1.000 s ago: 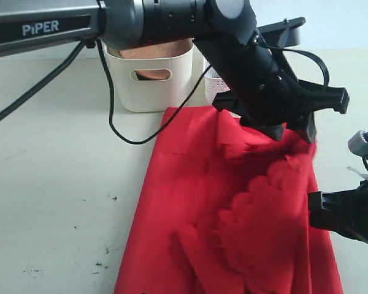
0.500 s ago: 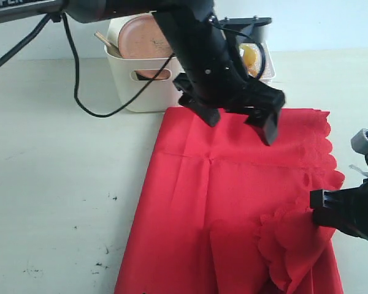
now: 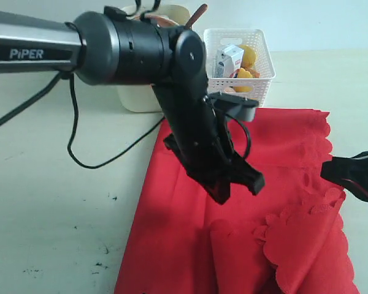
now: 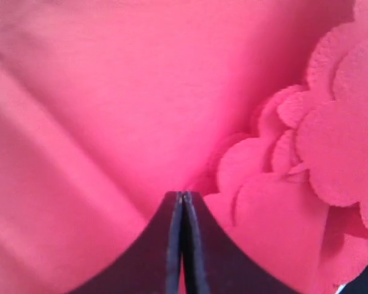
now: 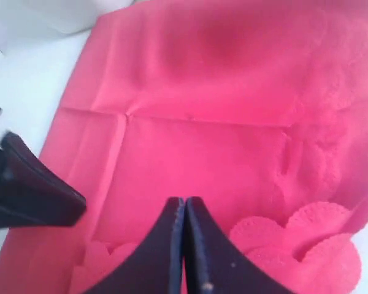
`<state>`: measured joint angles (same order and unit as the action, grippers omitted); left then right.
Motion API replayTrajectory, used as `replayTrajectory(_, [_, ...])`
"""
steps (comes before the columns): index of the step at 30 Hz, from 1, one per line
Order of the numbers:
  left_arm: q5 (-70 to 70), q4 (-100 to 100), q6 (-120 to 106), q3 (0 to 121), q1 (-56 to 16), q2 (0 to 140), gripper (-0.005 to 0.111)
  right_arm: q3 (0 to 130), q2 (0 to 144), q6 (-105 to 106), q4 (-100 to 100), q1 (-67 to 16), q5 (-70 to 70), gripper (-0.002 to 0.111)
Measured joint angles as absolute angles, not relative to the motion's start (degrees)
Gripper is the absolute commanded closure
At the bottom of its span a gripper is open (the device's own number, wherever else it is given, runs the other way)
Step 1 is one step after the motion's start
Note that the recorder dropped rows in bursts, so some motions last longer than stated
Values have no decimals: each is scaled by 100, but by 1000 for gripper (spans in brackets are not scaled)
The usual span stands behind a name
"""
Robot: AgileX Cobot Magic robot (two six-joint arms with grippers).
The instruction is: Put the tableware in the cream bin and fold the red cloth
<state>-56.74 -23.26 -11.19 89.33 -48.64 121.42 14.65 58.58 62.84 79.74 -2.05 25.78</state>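
The red cloth (image 3: 282,147) lies spread on the tabletop (image 3: 49,202), filling the near right part of it. Its far edge reaches right up to the white lattice basket (image 3: 260,73). The left jaws, at the end of the black left arm (image 3: 190,122), hang over the middle of the cloth. They are pressed together with nothing between them, and I cannot tell whether their tips touch the fabric. The right jaws are closed too, and empty. They stand at the cloth's right edge, beside the bunched part. There the scalloped edge (image 3: 306,226) is turned back over the sheet in a loose, rumpled flap, its round lobes overlapping. The rest lies fairly flat, a thin matte fabric crossed by faint crease lines (image 5: 126,116). Left of the cloth is a wide stretch of bare pale tabletop with a few dark specks, while on the right only a narrow strip shows. Behind the left arm, the smooth cream bin (image 3: 135,101) stands near the cloth's far left corner.
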Motion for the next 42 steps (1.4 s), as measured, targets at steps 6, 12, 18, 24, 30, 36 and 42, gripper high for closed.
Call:
replayTrajectory(6, [-5208, -2340, -1148, 8747, -5399, 12353, 105, 1465, 5683, 6275, 7974, -205, 2578, 108])
replayTrajectory(12, [-5173, -1872, -983, 8735, -5481, 12506, 105, 1465, 5683, 6275, 7939, -205, 2624, 108])
replayTrajectory(18, [-5136, -794, -309, 8736, -5481, 12442, 105, 1465, 5683, 6249, 7939, -205, 2714, 108])
replayTrajectory(24, [-5085, -559, -57, 8554, -5589, 12454, 105, 1465, 5680, 6235, 7925, -205, 2725, 108])
replayTrajectory(30, [-5092, -878, -45, 8493, -6257, 12298, 105, 1465, 5680, 6235, 7925, -205, 2713, 108])
replayTrajectory(36, [-4840, -1134, -34, 8615, -7080, 11833, 105, 1465, 5680, 6211, 7891, -205, 2602, 108])
replayTrajectory(42, [-4912, -1036, -82, 8618, -7118, 11684, 105, 1490, 5668, 6155, 7928, -205, 2386, 108])
